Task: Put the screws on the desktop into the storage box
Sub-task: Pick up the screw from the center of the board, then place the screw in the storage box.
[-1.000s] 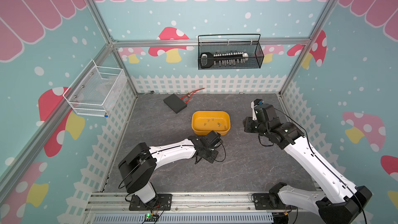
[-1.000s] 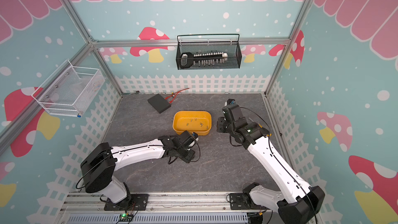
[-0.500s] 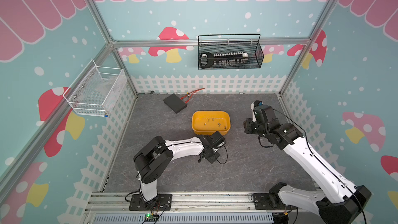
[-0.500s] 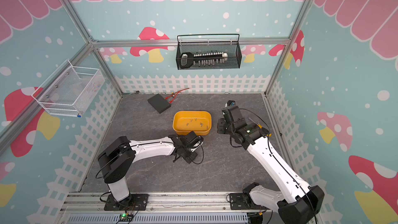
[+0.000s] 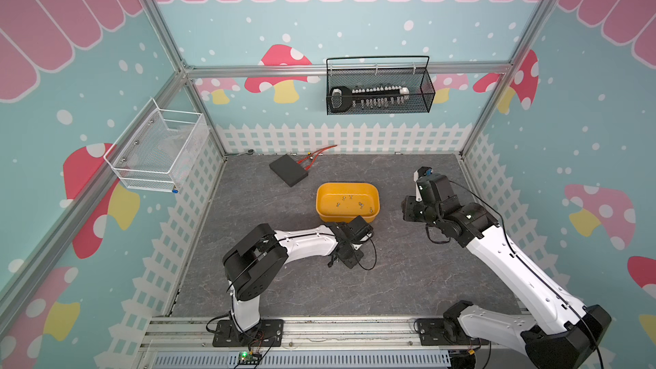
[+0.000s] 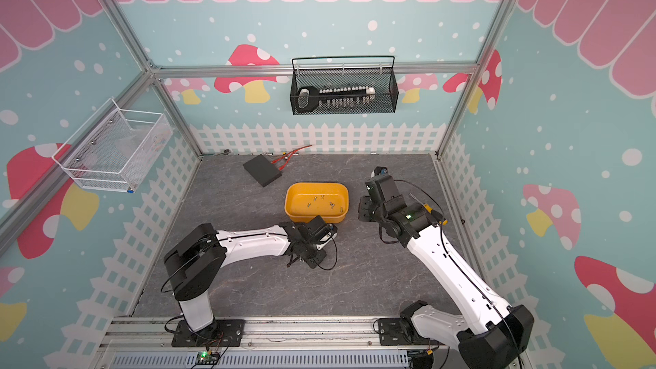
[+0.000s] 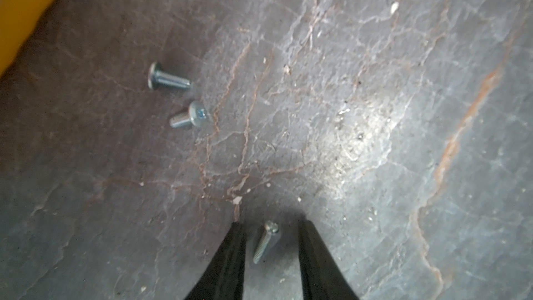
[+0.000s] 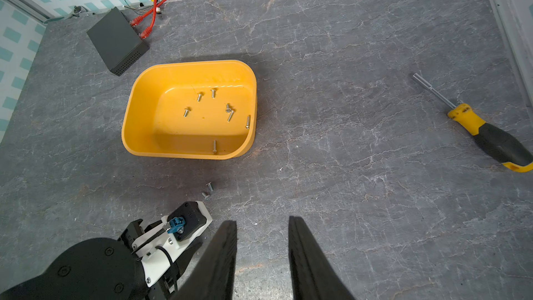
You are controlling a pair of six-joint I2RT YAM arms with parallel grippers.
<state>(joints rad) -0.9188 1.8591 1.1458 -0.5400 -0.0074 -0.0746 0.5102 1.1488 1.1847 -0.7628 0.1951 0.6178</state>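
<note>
The yellow storage box (image 5: pixel 324 193) (image 6: pixel 294 195) (image 8: pixel 144 105) stands mid-desktop (image 5: pixel 408 278) with several screws (image 8: pixel 213 93) on its floor. My left gripper (image 7: pixel 271 223) (image 5: pixel 343 256) points down just in front of the box. It is open, its fingers (image 7: pixel 233 255) either side of a thin screw (image 7: pixel 266 240) lying on the desktop, with a gap on both sides. Two stubby screws (image 7: pixel 168 77) (image 7: pixel 190 116) (image 8: pixel 209 187) lie between that one and the box. My right gripper (image 8: pixel 261 220) (image 5: pixel 408 207) hovers right of the box, open and empty.
A screwdriver (image 8: pixel 487 137) (image 6: pixel 431 209) with a yellow-and-black handle lies at the right, partly under my right arm. A flat black box (image 5: pixel 288 170) with red cables (image 5: pixel 316 154) sits at the back left. A black wire basket (image 5: pixel 380 95) and a white one (image 5: pixel 159 152) hang on the walls.
My left arm's shoulder and elbow have swung right, toward the middle, while its wrist stayed in front of the box and shifted slightly to the right. The right arm has barely moved.
</note>
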